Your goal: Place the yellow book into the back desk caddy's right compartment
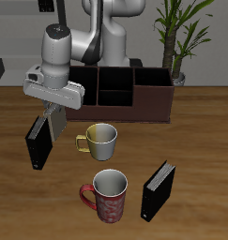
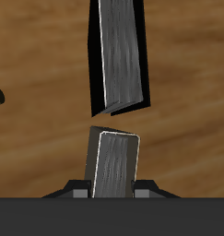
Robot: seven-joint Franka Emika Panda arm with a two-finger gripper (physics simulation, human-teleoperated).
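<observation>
Gripper (image 1: 53,114): low over the table's side area, fingers closed on the yellow book (image 2: 113,164); holds it edge-up, likely for dropping into a slot.
Black book (image 1: 38,141): standing just beside the held one, apart from it.
Caddy (image 1: 153,98): farther back, close by; right compartment (image 1: 85,80) open-topped.
Surface: wooden table (image 1: 195,141), two mugs, second black book near front edge.
Room: potted plant behind.

Bare wood lies between the back desk caddy (image 1: 120,94) and a yellow-handled mug (image 1: 98,140). Nearer the table's front edge than the caddy, a red mug (image 1: 108,195) and two black books (image 1: 38,141) (image 1: 158,190) stand out of the way.
</observation>
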